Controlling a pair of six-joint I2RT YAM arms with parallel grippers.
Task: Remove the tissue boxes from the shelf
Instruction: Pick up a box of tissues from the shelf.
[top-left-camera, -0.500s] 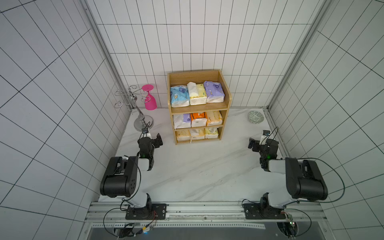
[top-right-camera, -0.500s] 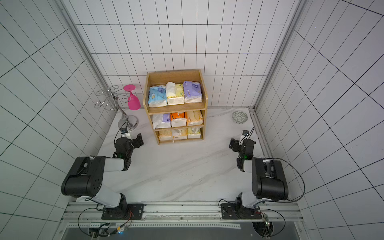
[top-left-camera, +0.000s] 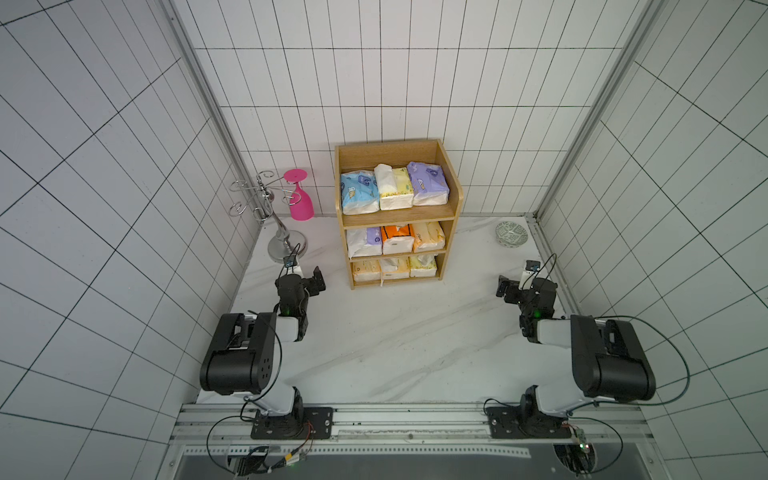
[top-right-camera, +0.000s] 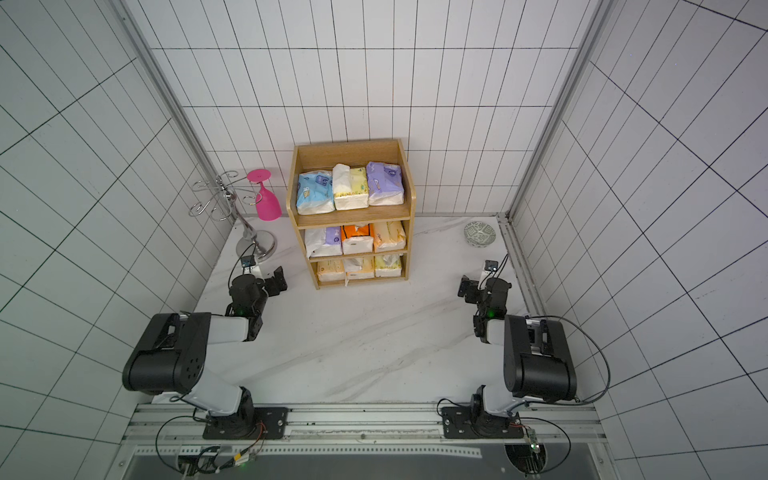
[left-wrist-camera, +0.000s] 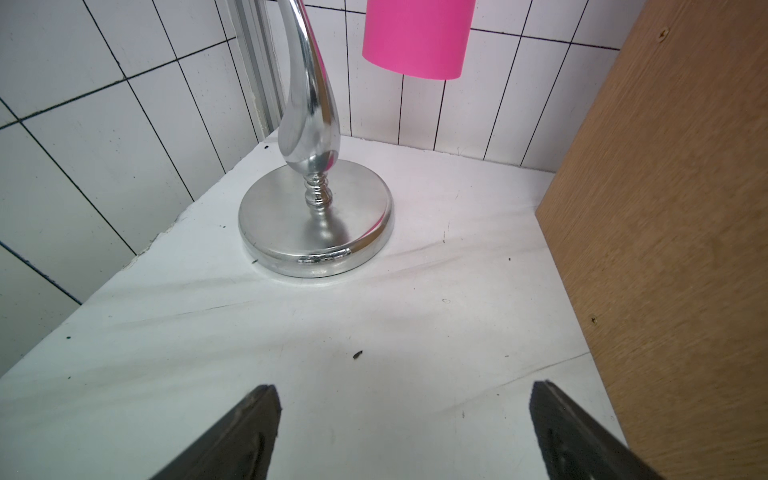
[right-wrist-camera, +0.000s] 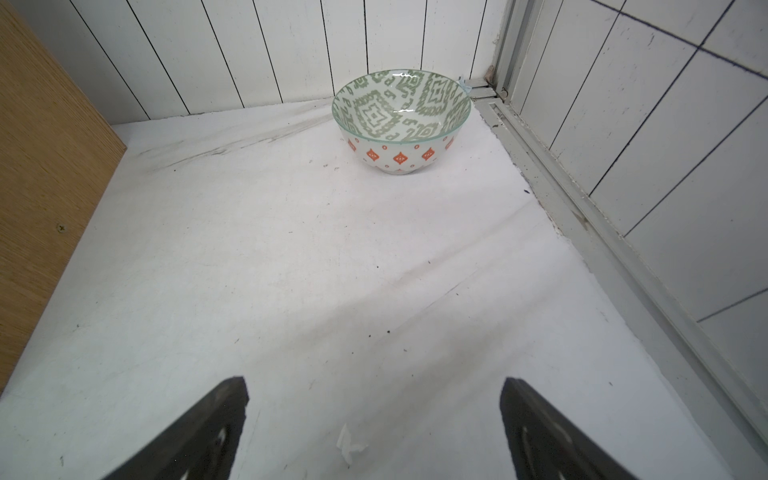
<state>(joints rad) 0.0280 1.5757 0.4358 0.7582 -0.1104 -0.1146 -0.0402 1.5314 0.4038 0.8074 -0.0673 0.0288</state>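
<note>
Low over the tabletop, the left claw and right claw are held spread and empty, flanking the shelf, where nine tissue boxes are kept, three per tier. With a wide swing the cup rack or bowl could be clipped; both arms are folded low, elbows back.

The shelf stands at the back middle of the table, against the rear wall, with the tissue boxes three abreast on each of its three tiers. Left of it, in the back corner, stands the cup rack with a goblet hanging from it on the shelf's side. Right of it, well apart, sits the bowl. My left gripper is in front of the rack and my right gripper in front of the bowl, each off one side of the shelf.
</note>
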